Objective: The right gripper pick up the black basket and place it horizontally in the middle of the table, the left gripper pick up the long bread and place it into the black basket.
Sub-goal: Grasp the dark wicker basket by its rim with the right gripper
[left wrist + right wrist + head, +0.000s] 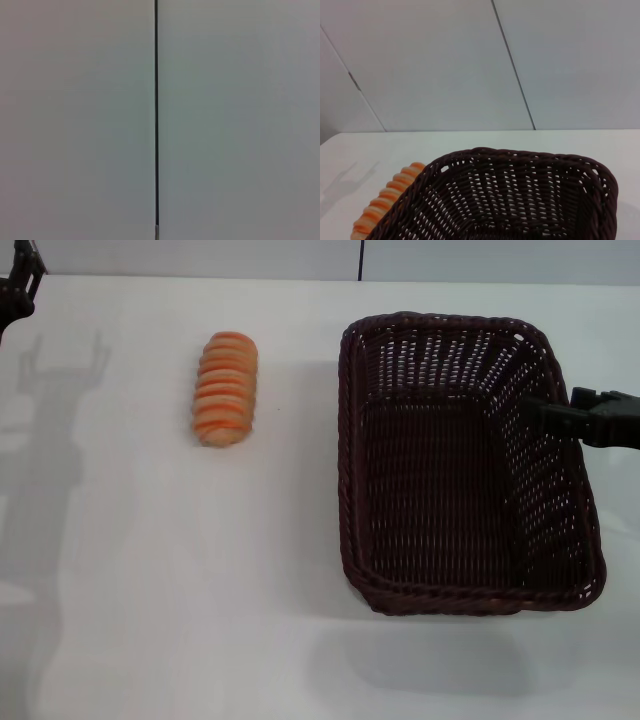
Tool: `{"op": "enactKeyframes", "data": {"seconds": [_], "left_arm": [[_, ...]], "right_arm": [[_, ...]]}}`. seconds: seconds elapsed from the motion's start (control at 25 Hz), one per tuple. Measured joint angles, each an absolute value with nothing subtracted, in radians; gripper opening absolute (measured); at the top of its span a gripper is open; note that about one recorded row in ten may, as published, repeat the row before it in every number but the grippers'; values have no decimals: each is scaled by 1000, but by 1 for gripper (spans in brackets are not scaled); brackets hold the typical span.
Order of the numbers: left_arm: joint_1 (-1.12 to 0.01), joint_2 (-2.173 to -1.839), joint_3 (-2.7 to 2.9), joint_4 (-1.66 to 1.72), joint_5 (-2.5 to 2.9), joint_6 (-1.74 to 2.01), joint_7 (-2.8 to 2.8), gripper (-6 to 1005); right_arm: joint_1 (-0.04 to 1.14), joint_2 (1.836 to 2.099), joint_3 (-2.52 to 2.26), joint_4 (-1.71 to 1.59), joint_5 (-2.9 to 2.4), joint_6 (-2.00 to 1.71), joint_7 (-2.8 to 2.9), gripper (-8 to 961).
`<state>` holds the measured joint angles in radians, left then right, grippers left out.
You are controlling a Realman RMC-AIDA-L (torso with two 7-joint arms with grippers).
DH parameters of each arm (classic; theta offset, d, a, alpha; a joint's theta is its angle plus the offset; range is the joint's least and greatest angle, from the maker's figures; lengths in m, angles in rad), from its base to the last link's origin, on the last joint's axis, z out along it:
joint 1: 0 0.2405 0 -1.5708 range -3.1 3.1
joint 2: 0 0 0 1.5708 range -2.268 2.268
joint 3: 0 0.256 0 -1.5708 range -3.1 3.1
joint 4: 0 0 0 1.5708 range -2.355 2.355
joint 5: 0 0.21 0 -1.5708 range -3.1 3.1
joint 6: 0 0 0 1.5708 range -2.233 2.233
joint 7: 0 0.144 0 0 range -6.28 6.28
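Currently the right gripper (540, 410), its opening impossible to tell, meets the basket's (450, 570) right rim; bread (226, 388) lies left, nearer the parked left gripper (15, 290).

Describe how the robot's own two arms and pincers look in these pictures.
The right gripper is a slim, matte black pincer with angular, blocky segments; no label or cable is visible. Of the left gripper, only a thin black bracket-like sliver shows at the head view's corner. Neither wrist view shows any arm parts.
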<state>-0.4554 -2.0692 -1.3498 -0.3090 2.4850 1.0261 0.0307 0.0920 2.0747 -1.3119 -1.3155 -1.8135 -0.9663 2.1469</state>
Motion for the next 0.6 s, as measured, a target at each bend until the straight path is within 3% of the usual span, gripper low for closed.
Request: {"op": "enactKeyframes", "data": {"seconds": [0.6], "left_arm": [[-450, -2068, -1348, -307, 2486, 1027, 31, 817]], "right_arm": [[88, 2079, -1313, -1322, -1809, -969, 2138, 841]]}}
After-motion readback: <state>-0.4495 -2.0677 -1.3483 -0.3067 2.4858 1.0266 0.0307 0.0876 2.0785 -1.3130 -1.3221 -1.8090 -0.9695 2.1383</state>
